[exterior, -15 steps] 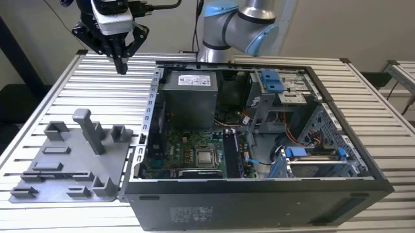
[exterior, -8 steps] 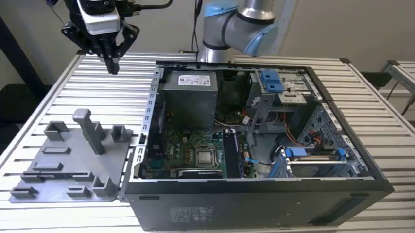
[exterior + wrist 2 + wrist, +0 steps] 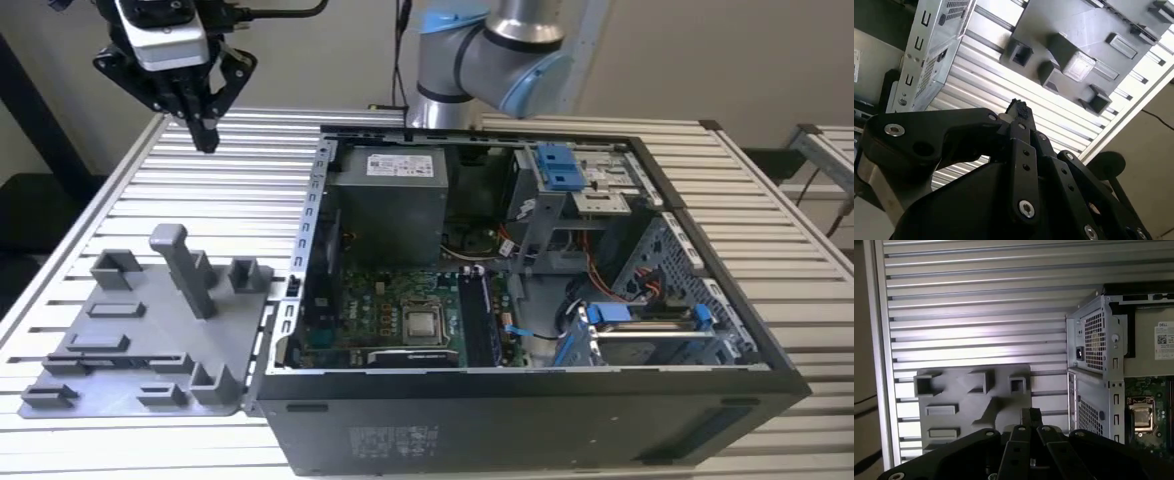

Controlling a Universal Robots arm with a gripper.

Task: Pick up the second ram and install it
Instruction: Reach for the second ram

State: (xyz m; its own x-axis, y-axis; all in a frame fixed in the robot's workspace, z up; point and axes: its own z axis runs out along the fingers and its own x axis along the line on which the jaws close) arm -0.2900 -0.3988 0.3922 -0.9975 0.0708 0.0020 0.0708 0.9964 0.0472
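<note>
— Where's the second ram [image 3: 482,322]?
— It looks to be standing in the grey fixture tray, between two of its holders.
— And the gripper?
— Your gripper [image 3: 204,138] hangs over the table's [image 3: 787,250] far corner on the exterior view's left, fingers pressed together on nothing, near the grey fixture tray [image 3: 134,335]. I'd judge the install not yet done. The next move is to pick up the ram.
</note>
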